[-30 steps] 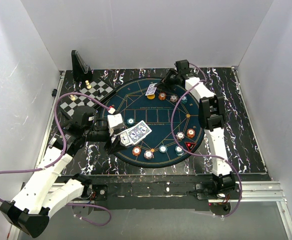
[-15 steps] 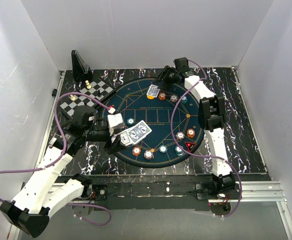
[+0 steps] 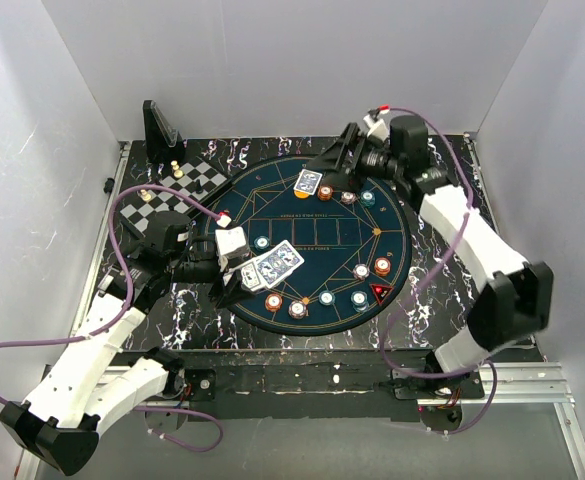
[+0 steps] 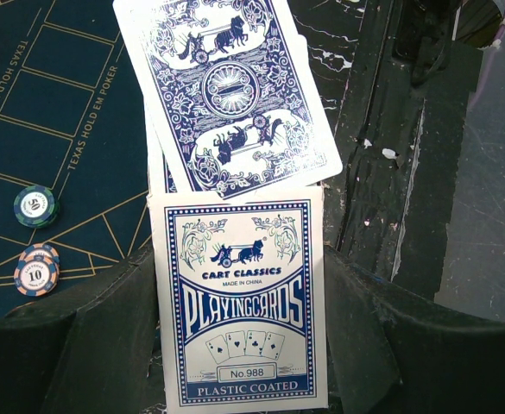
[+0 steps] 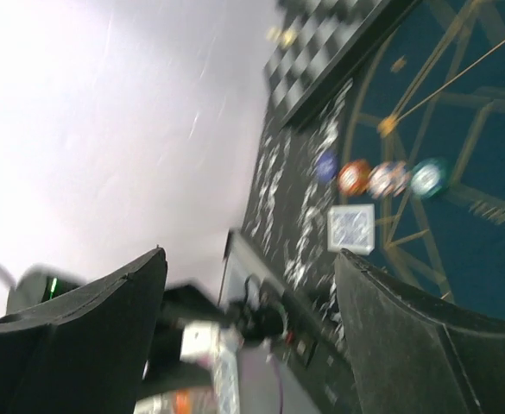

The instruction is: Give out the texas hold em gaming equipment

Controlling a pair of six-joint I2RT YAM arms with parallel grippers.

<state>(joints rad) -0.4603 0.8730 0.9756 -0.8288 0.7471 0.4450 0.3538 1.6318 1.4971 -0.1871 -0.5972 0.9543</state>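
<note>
My left gripper point(image 3: 240, 275) point(image 4: 235, 259) is shut on a blue-and-white playing-card box point(image 4: 242, 302). Blue-backed cards point(image 4: 226, 90) point(image 3: 278, 264) fan out of the box over the mat's near left. My right gripper point(image 3: 330, 170) point(image 5: 250, 254) hangs open and empty over the mat's far edge. Just left of it a single blue-backed card point(image 3: 308, 182) lies on the mat, partly over an orange chip. Poker chips point(image 3: 298, 309) ring the mat's near side, with more at the far side point(image 3: 348, 197). The blurred right wrist view shows a card point(image 5: 351, 228) beside a row of chips point(image 5: 390, 178).
The round dark blue mat point(image 3: 272, 195) with gold lines covers the middle of the marbled black table. A checkered board point(image 3: 187, 185) with small chess pieces lies at the far left, a black stand point(image 3: 159, 128) behind it. A red marker point(image 3: 379, 291) sits at the mat's near right.
My right gripper opened and let go of the card, which now lies on the mat's far side. The right arm's elbow swung out to the right. The left arm stayed still.
</note>
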